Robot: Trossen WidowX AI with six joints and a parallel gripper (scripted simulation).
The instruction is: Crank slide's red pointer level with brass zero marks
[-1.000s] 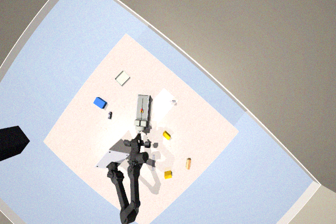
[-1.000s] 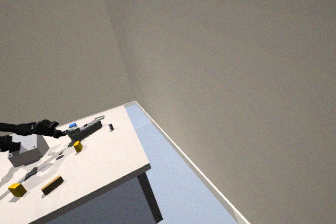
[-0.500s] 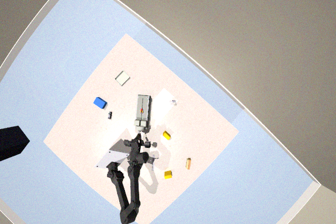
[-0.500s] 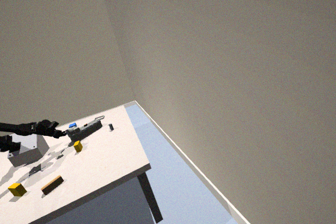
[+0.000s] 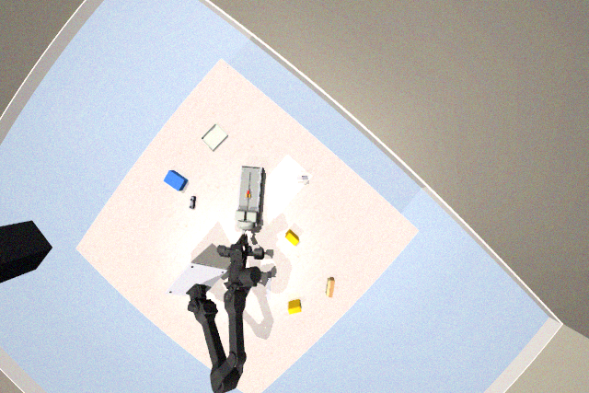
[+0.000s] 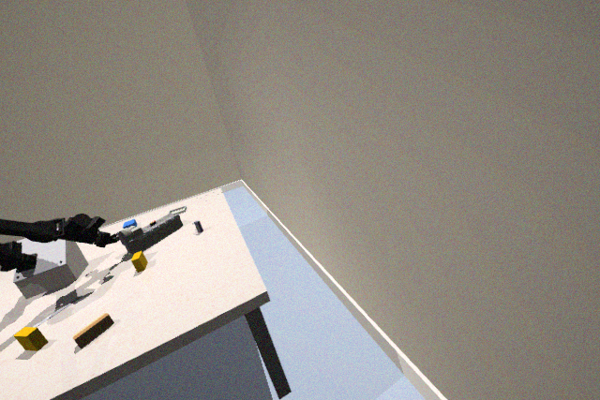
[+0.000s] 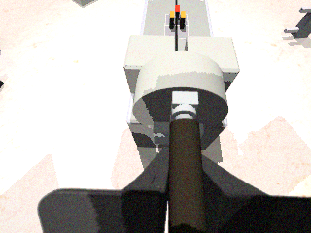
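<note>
The grey machine (image 5: 256, 189) (image 6: 162, 234) stands on the table, with its pale round drum (image 7: 180, 73) facing my gripper. Its crank handle (image 7: 185, 175) is a dark brown rod on a white mount at the drum's face. My gripper (image 5: 245, 237) (image 6: 115, 236) (image 7: 177, 152) is shut on the handle, with dark fingers on both sides of it. The slide's red pointer (image 5: 248, 192) (image 7: 177, 8) shows between the two brass zero marks, left (image 7: 172, 15) and right (image 7: 183, 15). In the wrist view it appears a little farther from the drum than the marks. The fingers hide the handle's lower sides.
A grey box (image 5: 194, 279) (image 6: 48, 264) stands beside the arm. Two yellow blocks, one near the machine (image 5: 292, 237) (image 6: 139, 261), and an orange block (image 5: 329, 286) (image 6: 93, 330) lie right of the arm. A blue block (image 5: 174, 180) and a shallow tray (image 5: 214, 137) lie left of the machine.
</note>
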